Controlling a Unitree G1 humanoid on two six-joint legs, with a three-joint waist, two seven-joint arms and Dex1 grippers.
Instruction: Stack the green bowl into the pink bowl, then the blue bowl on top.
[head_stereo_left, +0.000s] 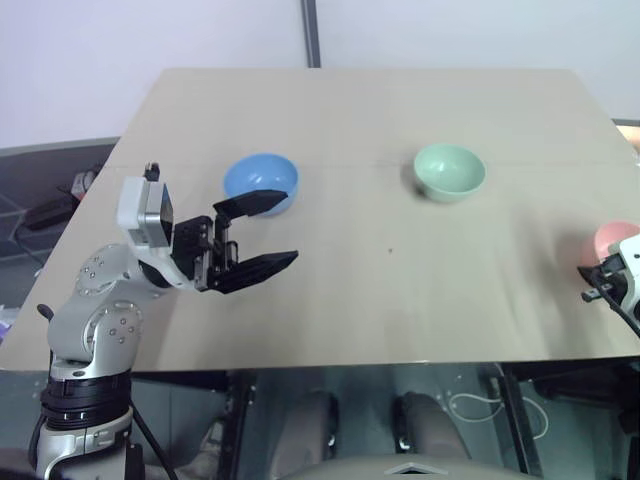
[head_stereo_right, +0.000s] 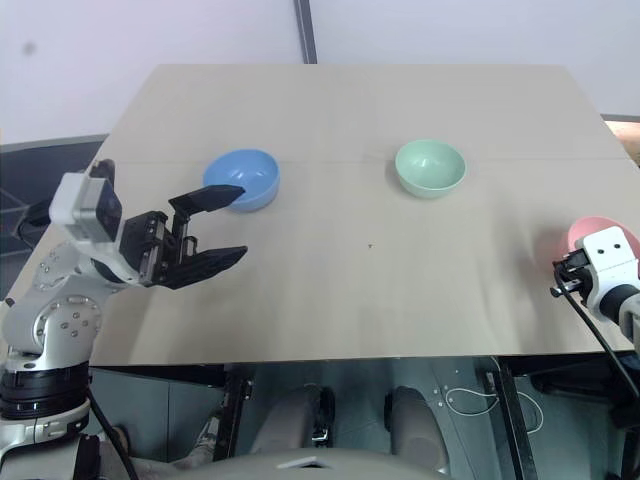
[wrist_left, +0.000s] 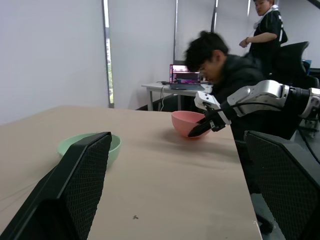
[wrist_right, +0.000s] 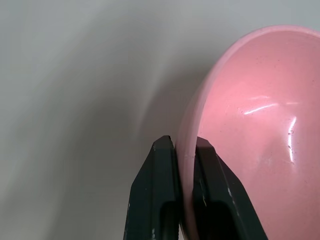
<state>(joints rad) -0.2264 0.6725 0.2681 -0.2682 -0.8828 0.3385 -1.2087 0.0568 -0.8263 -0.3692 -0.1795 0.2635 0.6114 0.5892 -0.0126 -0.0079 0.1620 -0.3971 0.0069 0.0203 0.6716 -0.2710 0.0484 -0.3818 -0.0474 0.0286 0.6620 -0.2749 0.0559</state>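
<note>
A small round sky-blue plastic bowl (head_stereo_left: 262, 182) sits upright on the left half of the table. Well to its right, a matching pale mint-green bowl (head_stereo_left: 449, 171) stands upright too. The salmon-pink bowl (wrist_left: 189, 123) rests at the table's right edge, its rim pinched between two black fingers (wrist_right: 155, 200).

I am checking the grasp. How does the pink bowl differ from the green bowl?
The small salmon-pink plastic bowl is clamped at its rim by the right gripper; the pale mint-green plastic bowl stands free. Pink sits near the table's right edge, green farther back. Both look the same size and shape.
</note>
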